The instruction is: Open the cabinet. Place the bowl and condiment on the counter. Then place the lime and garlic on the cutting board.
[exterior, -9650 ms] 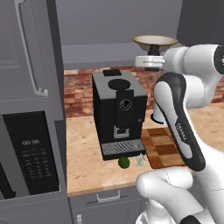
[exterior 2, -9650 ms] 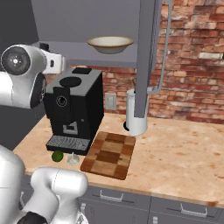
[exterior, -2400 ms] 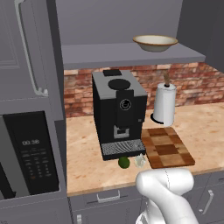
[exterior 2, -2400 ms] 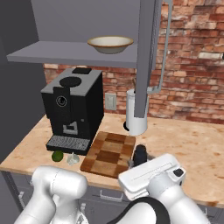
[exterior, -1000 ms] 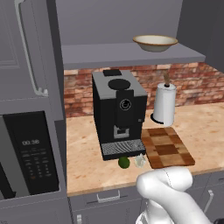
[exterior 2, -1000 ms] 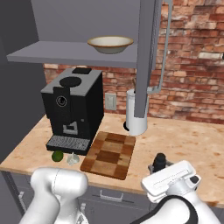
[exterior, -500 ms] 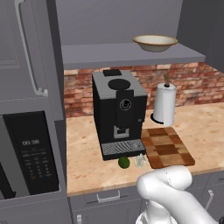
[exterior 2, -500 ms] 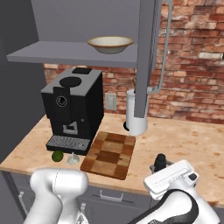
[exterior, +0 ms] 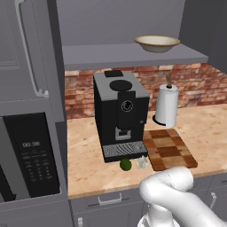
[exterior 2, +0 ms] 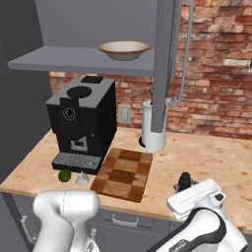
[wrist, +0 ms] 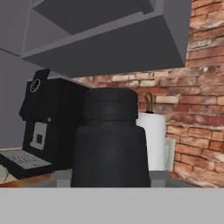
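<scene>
A home kitchen.
Brick backsplash (exterior 2: 216, 74) above a beige stone counter (exterior 2: 216, 162), with a black coffee machine (exterior: 120, 113), paper-towel roll (exterior: 166, 106), checkered cutting board (exterior: 169, 149), built-in microwave (exterior: 30, 155) and grey cabinet (exterior 2: 170, 59).

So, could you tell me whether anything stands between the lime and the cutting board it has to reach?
Yes: the garlic lies on the counter directly between the lime and the cutting board. Lifted over it, the way looks free.

A faint digit display, seemingly "00:36" though blurred, is shown on the microwave (exterior: 32, 158) panel at 9 o'clock; no other text can be read.
</scene>
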Tool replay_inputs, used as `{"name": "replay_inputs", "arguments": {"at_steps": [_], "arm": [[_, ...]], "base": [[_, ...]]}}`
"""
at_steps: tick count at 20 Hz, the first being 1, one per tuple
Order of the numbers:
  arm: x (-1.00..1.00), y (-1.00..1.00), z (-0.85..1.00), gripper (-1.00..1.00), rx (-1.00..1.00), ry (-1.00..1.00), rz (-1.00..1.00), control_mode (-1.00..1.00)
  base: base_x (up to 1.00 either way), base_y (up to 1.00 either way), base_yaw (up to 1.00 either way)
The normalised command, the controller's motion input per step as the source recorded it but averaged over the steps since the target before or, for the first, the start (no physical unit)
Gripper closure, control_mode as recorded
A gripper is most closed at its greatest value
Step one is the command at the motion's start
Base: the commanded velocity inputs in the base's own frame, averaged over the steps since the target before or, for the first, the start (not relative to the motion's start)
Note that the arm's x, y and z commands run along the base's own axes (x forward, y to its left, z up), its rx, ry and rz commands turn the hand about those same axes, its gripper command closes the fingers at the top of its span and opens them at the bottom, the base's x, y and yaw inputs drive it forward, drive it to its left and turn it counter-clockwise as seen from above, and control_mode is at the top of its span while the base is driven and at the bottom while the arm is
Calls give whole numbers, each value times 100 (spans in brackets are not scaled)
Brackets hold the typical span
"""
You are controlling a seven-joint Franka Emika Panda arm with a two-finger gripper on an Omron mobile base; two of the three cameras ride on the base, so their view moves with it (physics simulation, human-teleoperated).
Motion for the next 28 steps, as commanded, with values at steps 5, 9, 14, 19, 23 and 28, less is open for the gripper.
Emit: {"name": "replay_inputs", "arguments": {"at_steps": [5, 9, 14, 19, 23, 28], "arm": [[32, -33, -16, 100, 0, 0, 0, -100], [29, -39, -16, 100, 0, 0, 0, -100], [27, -42, -22, 100, 0, 0, 0, -100], [26, -37, -30, 100, 0, 0, 0, -100], [31, -30, -37, 100, -1, 0, 0, -100], [30, -29, -35, 100, -1, 0, 0, -100]], "base": [[0, 0, 0], [0, 0, 0], [0, 0, 0], [0, 0, 0], [0, 0, 0], [0, 0, 0]]}}
